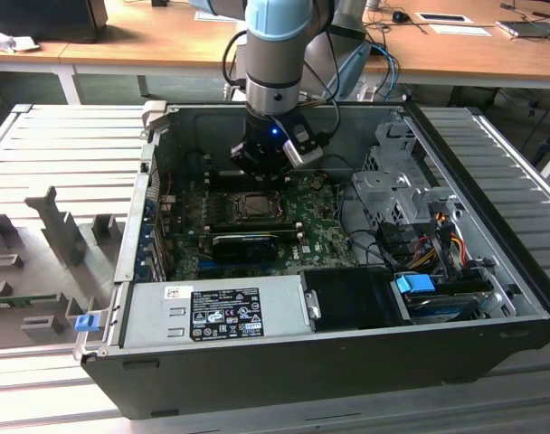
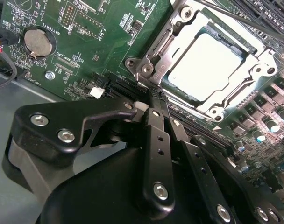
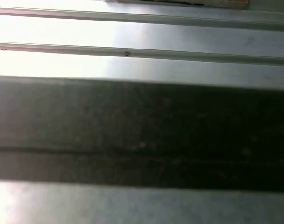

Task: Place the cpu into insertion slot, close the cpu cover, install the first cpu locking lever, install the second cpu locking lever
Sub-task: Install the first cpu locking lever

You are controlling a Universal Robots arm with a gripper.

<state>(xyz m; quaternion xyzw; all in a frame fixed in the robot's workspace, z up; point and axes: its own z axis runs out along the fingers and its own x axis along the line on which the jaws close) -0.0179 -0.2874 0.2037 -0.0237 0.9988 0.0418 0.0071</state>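
Observation:
The cpu (image 2: pixel 212 65) lies flat in the insertion slot (image 1: pixel 254 206), its pale metal top showing through the window of the cpu cover (image 2: pixel 179 32). The cover lies down over it on the green board. A thin metal lever rod (image 2: pixel 247 24) runs along the socket's far side. My gripper (image 2: pixel 155 95) is shut, its two black fingers pressed together with nothing visible between them. The tips rest at the socket's corner by a screw post (image 2: pixel 146 69). In the exterior view the gripper (image 1: pixel 257 170) hangs just behind the socket.
The board sits inside an open computer case (image 1: pixel 139 235). A grey power supply (image 1: pixel 212 312) is at the front, and a drive cage (image 1: pixel 397 181) and cables are at the exterior view's right. A coin battery (image 2: pixel 38 42) lies near the gripper. The first wrist view shows ribbed grey metal (image 3: pixel 142 60).

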